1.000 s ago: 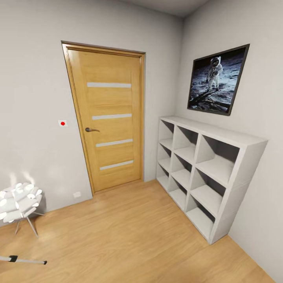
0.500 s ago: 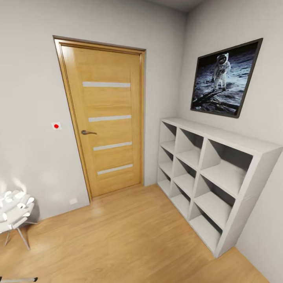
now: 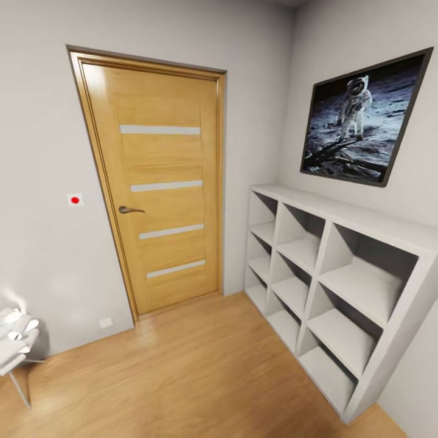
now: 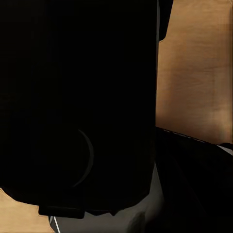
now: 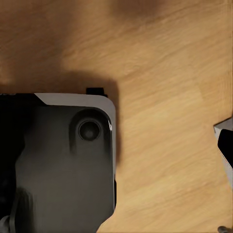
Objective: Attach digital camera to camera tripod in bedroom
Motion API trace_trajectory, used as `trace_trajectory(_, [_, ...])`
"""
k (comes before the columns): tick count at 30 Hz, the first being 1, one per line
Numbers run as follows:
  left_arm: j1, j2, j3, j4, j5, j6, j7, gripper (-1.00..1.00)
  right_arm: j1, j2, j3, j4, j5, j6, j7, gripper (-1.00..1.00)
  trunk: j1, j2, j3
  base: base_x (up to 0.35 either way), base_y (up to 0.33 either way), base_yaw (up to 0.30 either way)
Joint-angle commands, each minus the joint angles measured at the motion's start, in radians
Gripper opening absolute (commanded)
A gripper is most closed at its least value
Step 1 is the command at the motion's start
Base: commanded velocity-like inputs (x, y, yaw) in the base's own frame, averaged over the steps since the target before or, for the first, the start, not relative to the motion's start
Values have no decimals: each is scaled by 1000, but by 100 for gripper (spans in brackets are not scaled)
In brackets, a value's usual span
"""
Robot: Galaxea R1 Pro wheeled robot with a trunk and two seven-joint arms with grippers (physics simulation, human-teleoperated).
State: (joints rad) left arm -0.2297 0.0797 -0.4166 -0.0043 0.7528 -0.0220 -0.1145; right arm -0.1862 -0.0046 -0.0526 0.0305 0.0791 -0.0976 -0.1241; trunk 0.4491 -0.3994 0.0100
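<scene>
bedroom door (image 3: 161, 188) shut; shelf (image 3: 328, 286) beside

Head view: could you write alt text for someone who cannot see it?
A closed wooden door with a metal handle stands in a white wall. To its right, a white cube shelf sits under a framed astronaut picture. Light wood floor spreads below.
</scene>
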Motion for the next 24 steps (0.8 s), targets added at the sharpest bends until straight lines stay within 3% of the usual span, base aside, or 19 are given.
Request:
trace_trajectory(1, [0,0,-8,1,8,-3,-5,-100,-1,0,-6,3,8,-5,-3,100,1,-1,0,320,0,0])
trace_trajectory(24, [0,0,-8,1,8,-3,-5,-100,-1,-1,-6,3,8,-6,-3,100,1,-1,0,320,0,0])
